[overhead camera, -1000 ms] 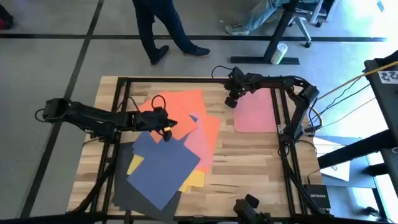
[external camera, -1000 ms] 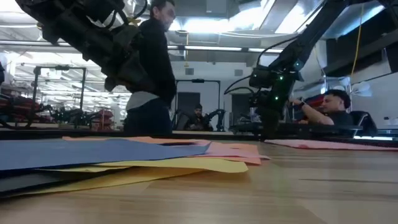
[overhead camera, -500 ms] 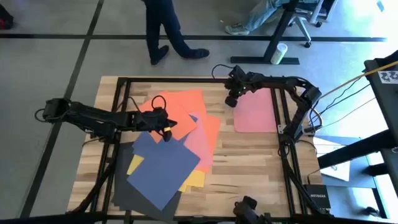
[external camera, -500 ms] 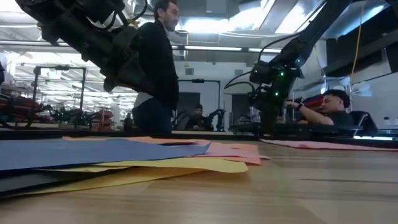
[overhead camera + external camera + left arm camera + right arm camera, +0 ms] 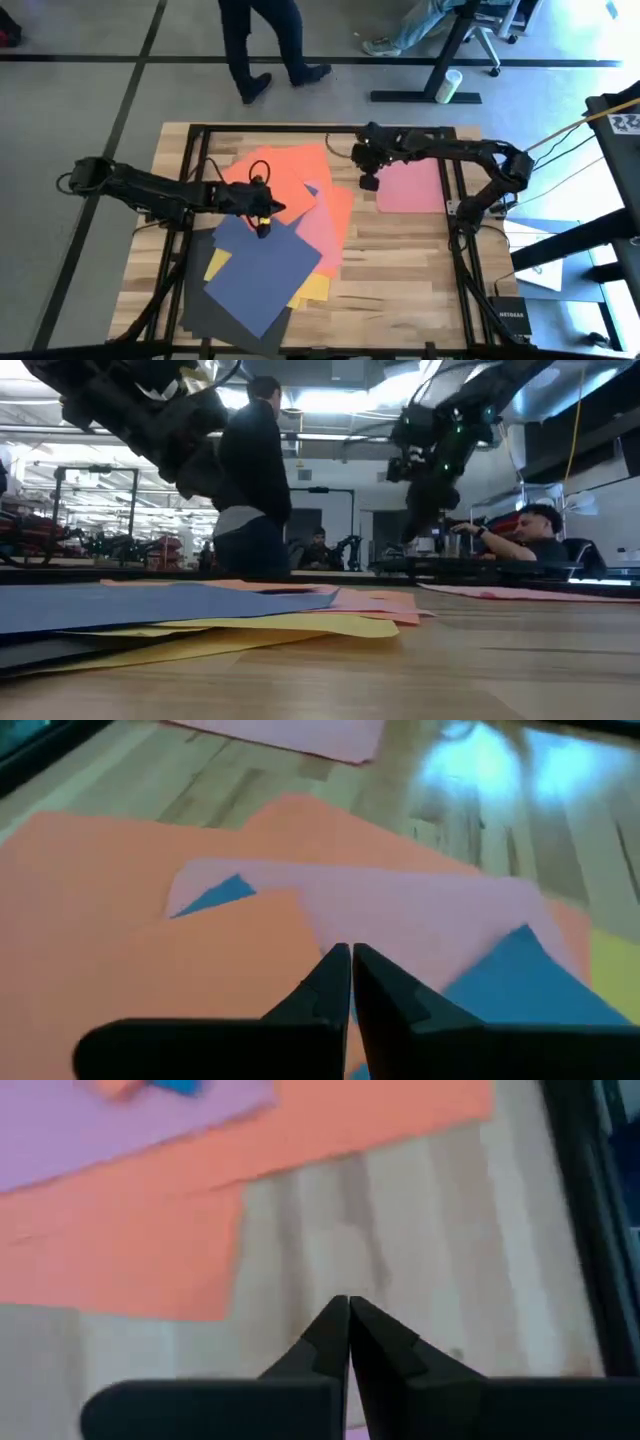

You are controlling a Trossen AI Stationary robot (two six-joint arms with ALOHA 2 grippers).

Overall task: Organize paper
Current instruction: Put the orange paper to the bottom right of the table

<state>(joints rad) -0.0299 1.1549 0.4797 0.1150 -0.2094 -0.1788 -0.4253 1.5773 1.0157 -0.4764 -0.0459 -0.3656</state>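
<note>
— Where is the paper (image 5: 275,245)?
— Fanned in a loose pile left of centre on the desk (image 5: 400,260); one pink sheet (image 5: 410,185) lies apart, upper right.
— And the tools?
— Left tool (image 5: 264,222) pinched together, empty, over the pile. Right tool (image 5: 367,181) likewise closed, over bare wood between pile and pink sheet.

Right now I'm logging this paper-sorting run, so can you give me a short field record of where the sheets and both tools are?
pile: overlapping matte sheets, orange sheet on top at the far end, navy blue sheet nearer, on the wooden table
separate sheet: flat pink rectangular sheet, alone on the table's right part
left tool: shut, over the pile
right tool: shut, raised above bare wood between pile and pink sheet
held: nothing visible in either tool
</note>
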